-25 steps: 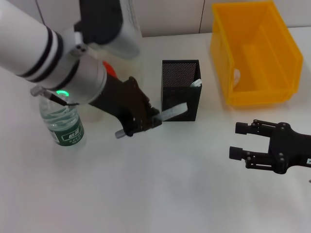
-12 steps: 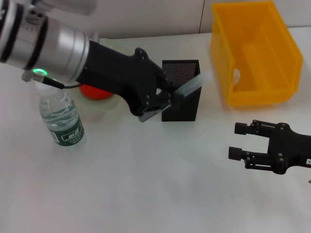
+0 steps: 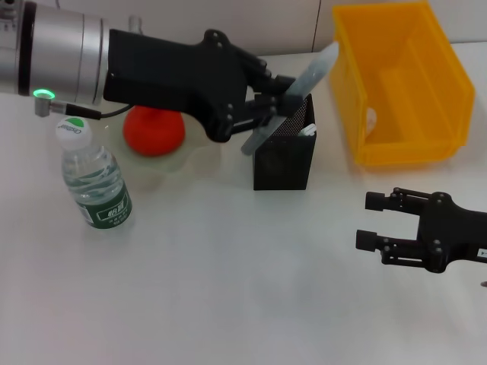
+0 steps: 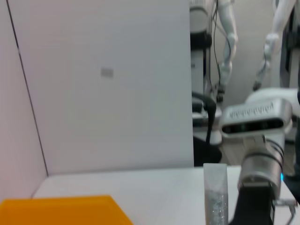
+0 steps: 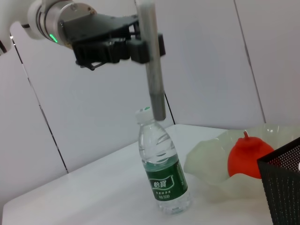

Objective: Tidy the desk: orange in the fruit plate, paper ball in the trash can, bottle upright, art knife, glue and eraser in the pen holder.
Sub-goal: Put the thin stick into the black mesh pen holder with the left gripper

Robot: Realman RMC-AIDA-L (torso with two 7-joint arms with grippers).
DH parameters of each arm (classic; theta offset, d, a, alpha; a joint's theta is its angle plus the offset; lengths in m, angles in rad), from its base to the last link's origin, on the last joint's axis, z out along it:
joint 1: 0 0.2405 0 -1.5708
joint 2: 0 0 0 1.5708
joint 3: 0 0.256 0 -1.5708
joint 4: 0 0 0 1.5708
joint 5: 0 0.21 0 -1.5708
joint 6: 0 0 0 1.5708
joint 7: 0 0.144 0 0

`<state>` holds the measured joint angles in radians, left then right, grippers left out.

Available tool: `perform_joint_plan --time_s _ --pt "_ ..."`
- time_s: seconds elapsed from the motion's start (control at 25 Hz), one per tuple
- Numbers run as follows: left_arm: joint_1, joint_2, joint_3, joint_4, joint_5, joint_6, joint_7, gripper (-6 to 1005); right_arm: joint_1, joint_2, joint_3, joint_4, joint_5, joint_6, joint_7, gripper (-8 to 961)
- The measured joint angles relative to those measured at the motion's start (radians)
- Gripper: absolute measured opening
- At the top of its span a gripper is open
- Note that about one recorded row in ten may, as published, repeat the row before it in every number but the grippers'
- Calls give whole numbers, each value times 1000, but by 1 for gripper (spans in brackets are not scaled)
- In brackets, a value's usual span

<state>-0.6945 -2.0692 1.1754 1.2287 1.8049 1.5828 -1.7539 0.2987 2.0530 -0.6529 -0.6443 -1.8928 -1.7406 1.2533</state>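
My left gripper (image 3: 281, 96) is shut on the art knife (image 3: 304, 78), a long grey stick held tilted over the black mesh pen holder (image 3: 285, 160). In the right wrist view the art knife (image 5: 153, 70) hangs nearly upright from the left gripper (image 5: 146, 48). The orange (image 3: 154, 131) lies in the pale fruit plate (image 3: 199, 144). The bottle (image 3: 95, 186) stands upright at the left. Something small and white shows through the wall of the yellow trash can (image 3: 399, 84). My right gripper (image 3: 371, 220) hovers open at the near right. The eraser is out of view.
A white-tipped item (image 3: 307, 131) pokes up inside the pen holder's right side. The left forearm spans the far left of the table above the plate. Bare white table lies between the bottle and the right gripper.
The left gripper has lifted the art knife almost straight up, from beside the pen holder to above it, tipping it steeper. The orange is uncovered. The right arm has not moved.
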Motion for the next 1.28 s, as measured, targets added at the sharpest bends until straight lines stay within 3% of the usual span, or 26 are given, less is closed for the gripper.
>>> perform_joint_plan --time_s 0.52,0.8,1.28 --pt "12 0 -29 -204 -219 -146 214 146 -15 6 3 0 4 -1 -1 752" --pt "12 -2 -33 -327 -290 -294 275 145 -24 2 15 0 9 -1 -2 752" --pt "-3 -10 23 -496 -441 -405 390 144 -29 3 15 0 9 -1 -2 753"
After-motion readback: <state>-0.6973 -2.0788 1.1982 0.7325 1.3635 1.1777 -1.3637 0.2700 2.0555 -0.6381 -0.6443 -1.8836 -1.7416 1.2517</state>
